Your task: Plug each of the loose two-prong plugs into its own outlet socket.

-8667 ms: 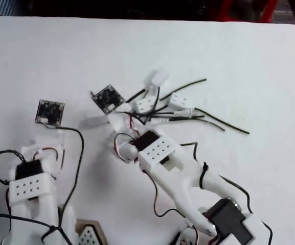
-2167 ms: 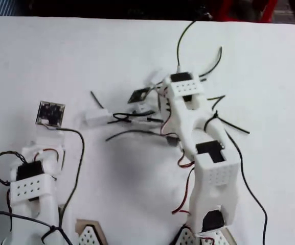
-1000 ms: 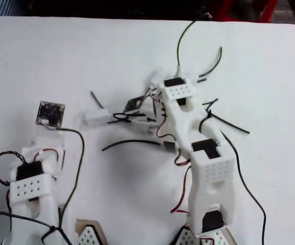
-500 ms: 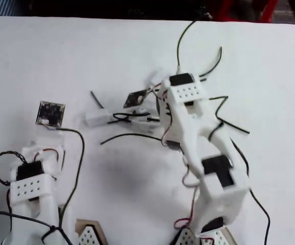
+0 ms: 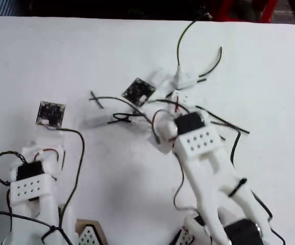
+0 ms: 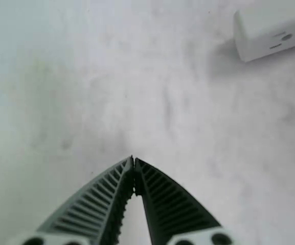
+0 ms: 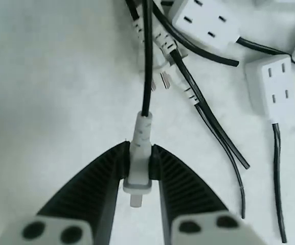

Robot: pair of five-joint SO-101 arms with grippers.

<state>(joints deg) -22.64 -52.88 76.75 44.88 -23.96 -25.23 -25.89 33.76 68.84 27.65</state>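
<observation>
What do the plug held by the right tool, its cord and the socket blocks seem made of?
Plug: white moulded plastic, matte, with a ribbed strain relief. Cord: black, probably rubbery sheathing, since it curves loosely. Socket blocks: white hard-looking plastic, smooth, with crisp moulded slots.

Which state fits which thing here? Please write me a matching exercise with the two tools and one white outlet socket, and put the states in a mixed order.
Things:
1. left tool
2. right tool
3. white plastic outlet socket on a black cord

States:
A. lies on the white table, slots empty
B. shut on a white plug with a black cord
C. shut, holding nothing

Pairs: 1-C, 2-B, 3-A
</observation>
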